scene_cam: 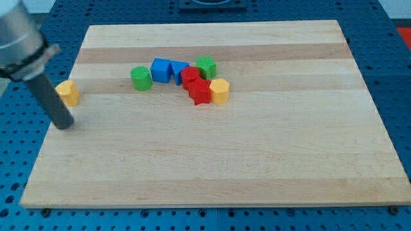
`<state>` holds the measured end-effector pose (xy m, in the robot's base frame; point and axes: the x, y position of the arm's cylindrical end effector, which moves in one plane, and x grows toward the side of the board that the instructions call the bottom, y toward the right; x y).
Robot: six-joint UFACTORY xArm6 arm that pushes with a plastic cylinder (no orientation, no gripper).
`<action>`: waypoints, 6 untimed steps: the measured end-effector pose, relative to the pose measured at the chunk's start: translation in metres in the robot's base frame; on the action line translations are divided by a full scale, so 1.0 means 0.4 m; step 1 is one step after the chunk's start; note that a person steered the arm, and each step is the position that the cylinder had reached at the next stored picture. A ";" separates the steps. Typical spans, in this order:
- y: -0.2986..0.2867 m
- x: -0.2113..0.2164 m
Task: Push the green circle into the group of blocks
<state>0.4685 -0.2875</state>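
Observation:
The green circle [140,78] sits on the wooden board [212,154], just left of the group and close to the blue cube [160,70]. The group holds the blue cube, a blue triangle [178,69], a green star [206,67], a red circle [190,76], a red star [200,92] and a yellow hexagon [219,91]. My tip [64,125] rests near the board's left edge, well left of the green circle and just below a yellow block [68,93].
The yellow block stands alone at the board's left edge, next to my rod. Blue perforated table surface surrounds the board on all sides.

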 end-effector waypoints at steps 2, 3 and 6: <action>0.026 -0.229; 0.092 -0.164; 0.713 -0.020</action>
<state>0.4605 -0.0024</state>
